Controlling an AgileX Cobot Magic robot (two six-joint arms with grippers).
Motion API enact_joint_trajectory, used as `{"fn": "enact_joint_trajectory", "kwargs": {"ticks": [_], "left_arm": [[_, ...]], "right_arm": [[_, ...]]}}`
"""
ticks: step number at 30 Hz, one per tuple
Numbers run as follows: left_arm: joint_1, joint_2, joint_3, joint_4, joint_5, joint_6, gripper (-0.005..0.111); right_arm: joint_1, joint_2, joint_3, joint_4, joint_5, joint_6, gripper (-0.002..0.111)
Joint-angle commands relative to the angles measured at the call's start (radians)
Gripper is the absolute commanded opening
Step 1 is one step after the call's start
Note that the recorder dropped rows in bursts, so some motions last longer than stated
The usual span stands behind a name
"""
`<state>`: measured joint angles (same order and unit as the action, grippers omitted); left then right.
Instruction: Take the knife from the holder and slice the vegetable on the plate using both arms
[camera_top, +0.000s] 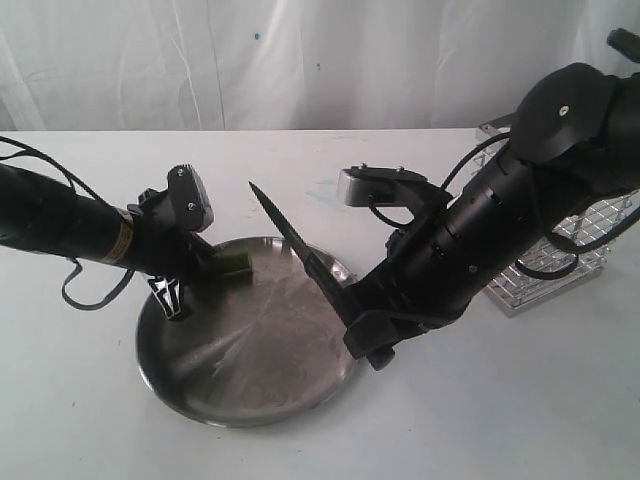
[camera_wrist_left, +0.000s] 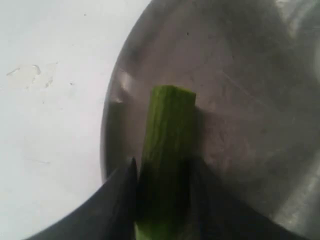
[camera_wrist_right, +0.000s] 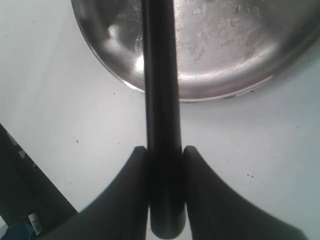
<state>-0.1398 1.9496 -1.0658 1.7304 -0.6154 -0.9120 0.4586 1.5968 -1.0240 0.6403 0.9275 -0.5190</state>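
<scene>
- Right gripper (camera_wrist_right: 165, 165): 2 fingers (camera_wrist_right: 125, 195) are clamped on the black handle of the knife (camera_wrist_right: 161, 90); the handle is seen pinched tight between them in the right wrist view.
- Knife (camera_top: 295, 245): held in the air, blade pointed up and away from the right gripper, tilted over the far right part of the plate (camera_top: 250, 380). The tip is clear of the plate surface.
- Left gripper (camera_wrist_left: 162, 200): closed on the vegetable (camera_wrist_left: 167, 150); dark fingers (camera_wrist_left: 117, 200) are pressed on both sides of the green piece in the left wrist view.
- Vegetable (camera_top: 236, 264): a short green piece with a flat cut end, held at the far left edge of the plate, just inside the rim (camera_wrist_left: 107, 130). Whether it touches the steel cannot be told.
- Knife and vegetable are kept apart; a gap of bare plate lies between them.
- Plate: set on a white table (camera_top: 80, 400), scuffed and reflective.
- Holder (camera_top: 560, 270): chrome wire basket, seen at the right behind the right arm (camera_top: 500, 220), well apart from the plate.
- Left arm (camera_top: 60, 225): reaches in from the left, yellow-white band near the wrist.
</scene>
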Motion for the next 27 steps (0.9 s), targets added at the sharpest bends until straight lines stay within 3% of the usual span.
{"fn": "enact_joint_trajectory", "kwargs": {"ticks": [1, 7, 11, 15, 21, 27], "left_arm": [[-0.002, -0.101, 0.006, -0.004, -0.011, -0.016, 0.0], [-0.002, -0.156, 0.035, 0.014, -0.105, -0.343, 0.0], [-0.012, -0.156, 0.142, 0.014, -0.142, -0.346, 0.0], [-0.066, -0.156, 0.222, 0.014, 0.012, -0.273, 0.0], [-0.168, -0.156, 0.239, 0.014, 0.163, -0.258, 0.0], [-0.181, -0.156, 0.239, 0.014, 0.204, -0.253, 0.0]], "right_arm": [[-0.002, -0.013, 0.001, -0.001, -0.001, -0.011, 0.0], [-0.002, -0.013, 0.001, -0.001, -0.008, -0.011, 0.0], [-0.002, -0.013, 0.001, -0.001, -0.01, -0.011, 0.0], [-0.002, -0.013, 0.001, -0.003, -0.008, -0.011, 0.0], [-0.002, -0.013, 0.001, -0.004, -0.006, -0.011, 0.0], [-0.002, -0.013, 0.001, -0.004, -0.004, -0.011, 0.0]]}}
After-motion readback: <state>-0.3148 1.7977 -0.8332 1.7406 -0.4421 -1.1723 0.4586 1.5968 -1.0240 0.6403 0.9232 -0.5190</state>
